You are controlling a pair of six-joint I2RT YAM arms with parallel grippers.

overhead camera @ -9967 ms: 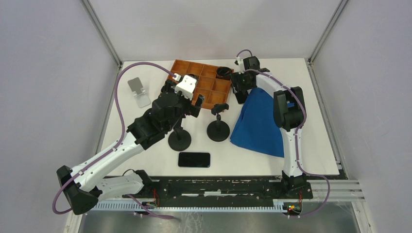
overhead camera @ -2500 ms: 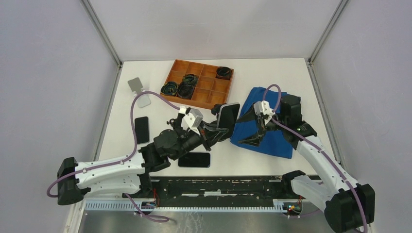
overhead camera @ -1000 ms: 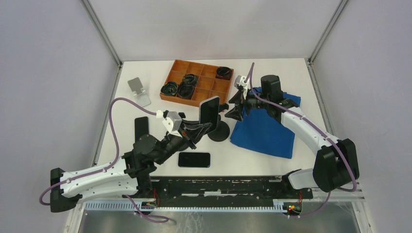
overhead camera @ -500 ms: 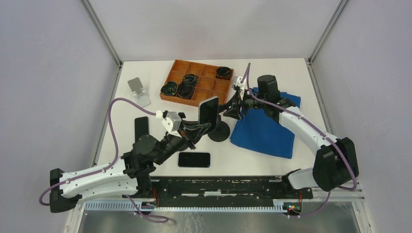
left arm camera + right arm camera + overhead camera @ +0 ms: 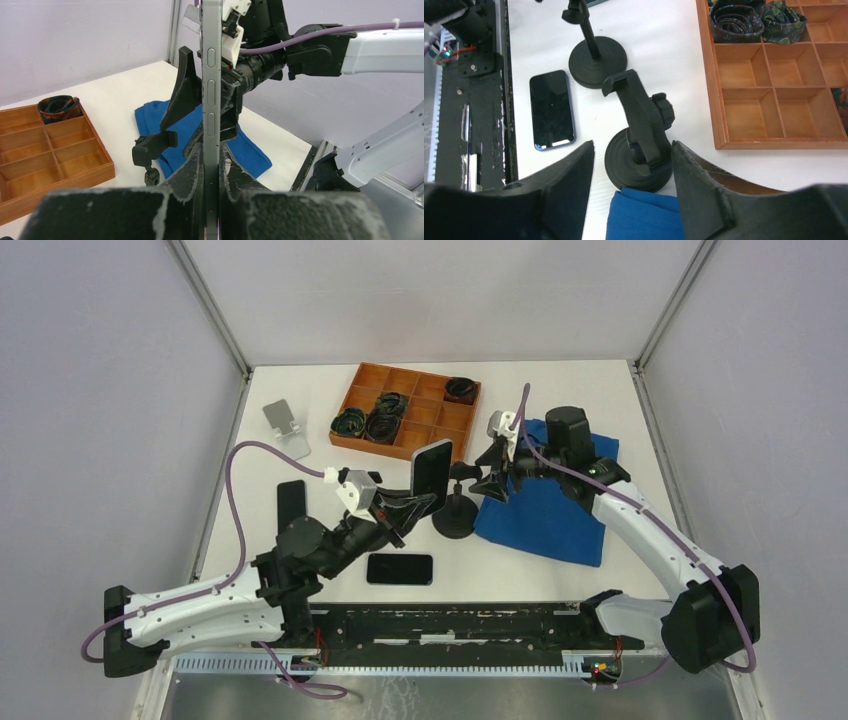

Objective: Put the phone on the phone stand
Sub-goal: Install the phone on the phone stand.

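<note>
My left gripper point(image 5: 212, 150) is shut on a dark phone point(image 5: 211, 90), held upright and edge-on; in the top view that phone point(image 5: 432, 466) stands just left of the black phone stand point(image 5: 456, 512). The stand's clamp head point(image 5: 639, 112) tilts over its round base point(image 5: 639, 167). My right gripper point(image 5: 633, 145) is open, its fingers either side of the stand in the wrist view, touching nothing. From above, the right gripper point(image 5: 493, 478) sits just right of the stand's head.
A second phone point(image 5: 400, 568) lies flat near the front edge, and a third phone point(image 5: 291, 507) at the left. There are also another black stand point(image 5: 596, 55), a silver stand point(image 5: 285, 428), a wooden tray point(image 5: 432, 445) of rolled items, and a blue cloth point(image 5: 545, 510).
My right gripper has drawn back a little to the right and nearer, off the stand's head. The left arm has held the phone nearly still.
</note>
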